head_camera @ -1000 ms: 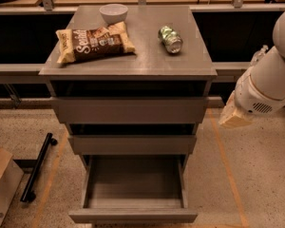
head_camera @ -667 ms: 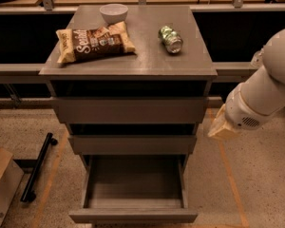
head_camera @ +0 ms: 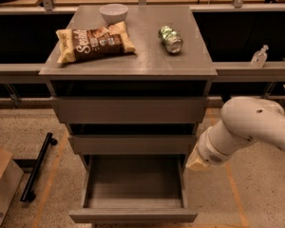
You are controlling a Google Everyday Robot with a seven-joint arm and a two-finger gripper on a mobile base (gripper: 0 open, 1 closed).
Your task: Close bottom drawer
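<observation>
Closure has not yet started, judging from how things lie. The bottom drawer [head_camera: 133,216] sits at six o'clock in the view, pulled far out toward the camera. Its plain front panel is nearest, and behind it the deep box lies open with nothing showing inside.

Just beside the box's right wall, at about three o'clock from the drawer's middle, hangs the hand [head_camera: 197,162]. It is the pale tip of the white arm [head_camera: 247,127], which comes in from four o'clock. The hand is level with the back part of the box, behind the front panel rather than in front of it. It appears close to the cabinet's right edge, but contact cannot be made out, and I cannot tell whether the hand is open or closed.

On the floor at eight o'clock lies a black bar [head_camera: 36,167], well clear of the drawer.

Farther back, the middle drawer front [head_camera: 132,144] and above it the top drawer front [head_camera: 129,109] both sit nearly flush with the cabinet. Farthest, toward twelve o'clock, the bench [head_camera: 142,63] on top carries a chip bag [head_camera: 95,42] at eleven, a can [head_camera: 170,39] lying on its side at one, and a bowl [head_camera: 113,12] behind them.

The whole push is left to do. The hand must get in front of the panel and drive it toward twelve o'clock until it lines up with the fronts above.
</observation>
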